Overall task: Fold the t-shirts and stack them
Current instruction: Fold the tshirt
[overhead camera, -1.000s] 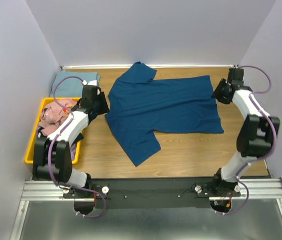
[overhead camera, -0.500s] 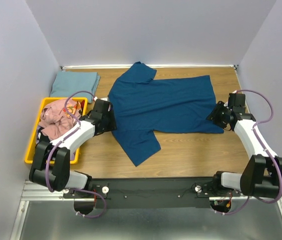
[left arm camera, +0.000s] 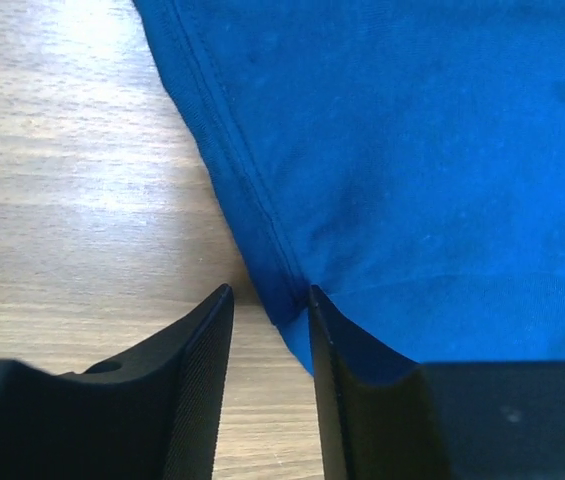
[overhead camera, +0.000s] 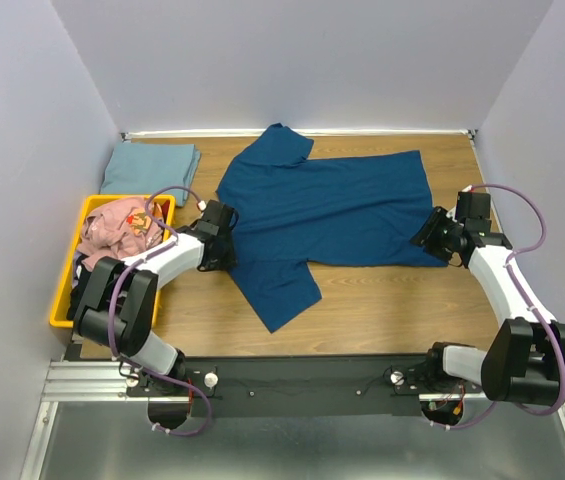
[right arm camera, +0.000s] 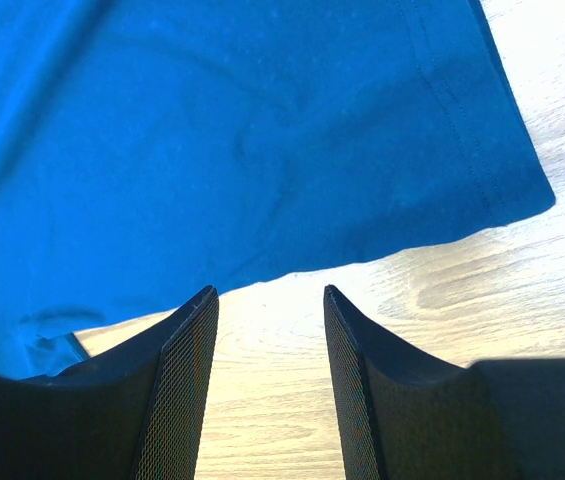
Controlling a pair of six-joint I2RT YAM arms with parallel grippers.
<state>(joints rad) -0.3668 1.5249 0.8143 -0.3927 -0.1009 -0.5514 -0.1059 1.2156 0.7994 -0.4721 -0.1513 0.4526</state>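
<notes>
A blue t-shirt (overhead camera: 332, 210) lies spread flat on the wooden table, sleeves at the left and hem at the right. My left gripper (overhead camera: 228, 250) is low at its left edge, near the shoulder end of the near sleeve. In the left wrist view it (left arm camera: 270, 300) is open, with the seamed edge of the shirt (left arm camera: 382, 150) reaching between the fingertips. My right gripper (overhead camera: 425, 238) is at the shirt's near right hem corner. In the right wrist view it (right arm camera: 268, 295) is open over bare wood, with the shirt's edge (right arm camera: 262, 130) just ahead of the tips.
A folded pale grey-blue shirt (overhead camera: 152, 165) lies at the far left corner. A yellow bin (overhead camera: 60, 300) at the left holds a crumpled pink shirt (overhead camera: 112, 230) and a dark one (overhead camera: 87, 275). Walls close the table on three sides.
My left gripper has moved right and nearer, to the shirt's left edge. My right gripper has come from the far right corner down to the near hem corner. The shirt has not moved.
</notes>
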